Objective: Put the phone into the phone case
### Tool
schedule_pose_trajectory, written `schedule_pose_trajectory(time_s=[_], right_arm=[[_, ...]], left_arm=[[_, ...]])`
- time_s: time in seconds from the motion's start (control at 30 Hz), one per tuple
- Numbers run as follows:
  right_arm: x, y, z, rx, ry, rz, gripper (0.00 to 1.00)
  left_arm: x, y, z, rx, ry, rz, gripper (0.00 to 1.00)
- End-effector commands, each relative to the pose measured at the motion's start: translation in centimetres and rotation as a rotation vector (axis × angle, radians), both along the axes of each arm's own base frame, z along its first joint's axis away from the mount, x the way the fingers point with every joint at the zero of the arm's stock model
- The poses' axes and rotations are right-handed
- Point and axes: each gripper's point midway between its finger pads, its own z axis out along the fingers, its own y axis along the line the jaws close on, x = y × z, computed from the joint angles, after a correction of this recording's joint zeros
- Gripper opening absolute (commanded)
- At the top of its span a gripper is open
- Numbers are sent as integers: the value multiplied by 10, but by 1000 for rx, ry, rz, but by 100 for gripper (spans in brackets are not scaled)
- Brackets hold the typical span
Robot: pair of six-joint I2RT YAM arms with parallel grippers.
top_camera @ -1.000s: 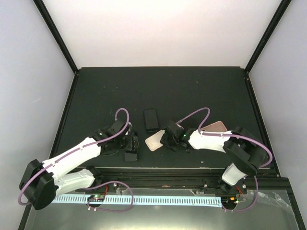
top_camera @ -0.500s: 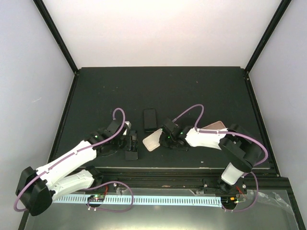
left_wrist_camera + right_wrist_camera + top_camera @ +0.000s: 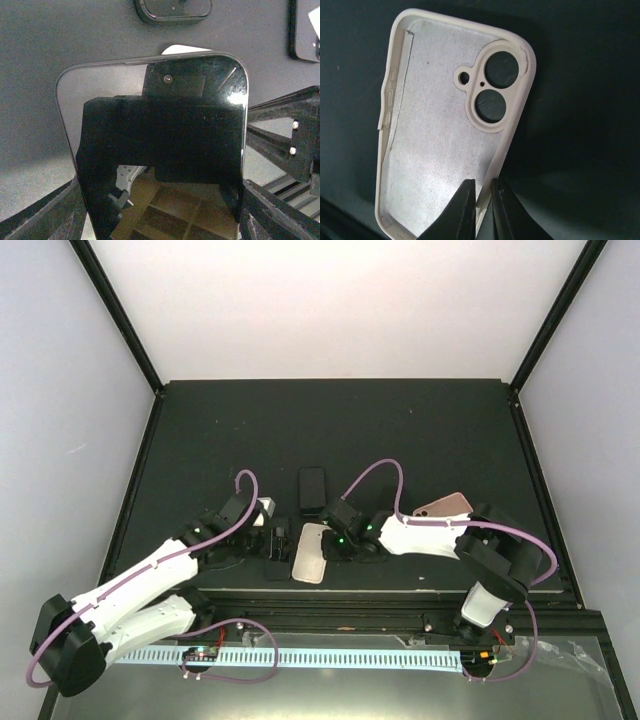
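The phone (image 3: pixel 150 100), glossy black screen up, fills the left wrist view. My left gripper (image 3: pixel 160 220) is shut on its two long edges, and in the top view it (image 3: pixel 276 552) sits left of centre near the table's front edge. The phone case (image 3: pixel 435 135) is beige and lies open side up, with its two camera holes showing. In the top view the case (image 3: pixel 310 555) lies just right of the left gripper. My right gripper (image 3: pixel 482 187) is shut on the case's right side wall, one finger inside and one outside.
A black phone-shaped object (image 3: pixel 313 490) lies flat behind the two grippers. A pink one (image 3: pixel 445 505) lies partly under the right arm. The table's front rail (image 3: pixel 380 600) runs close in front of both grippers.
The right gripper closed on the case's side wall and dragged the case left and nearer, turning it lengthwise next to the left gripper. The left gripper shifted slightly right.
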Motion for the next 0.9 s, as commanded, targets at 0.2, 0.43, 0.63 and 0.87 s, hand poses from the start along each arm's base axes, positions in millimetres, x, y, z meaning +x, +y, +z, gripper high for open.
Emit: schedule_pose_trajectory(time_s=[0.2, 0.43, 0.63, 0.87], right_arm=[[-4, 18, 20, 25, -74, 172, 28], [6, -1, 28, -5, -173, 179, 39], [-5, -13, 29, 84, -216, 176, 41], [-5, -39, 31, 121, -278, 109, 45]], left_arm=[[4, -27, 21, -134, -24, -59, 65], [7, -45, 26, -185, -12, -108, 63], [9, -56, 27, -197, -2, -155, 63], [9, -75, 31, -234, -26, -254, 63]])
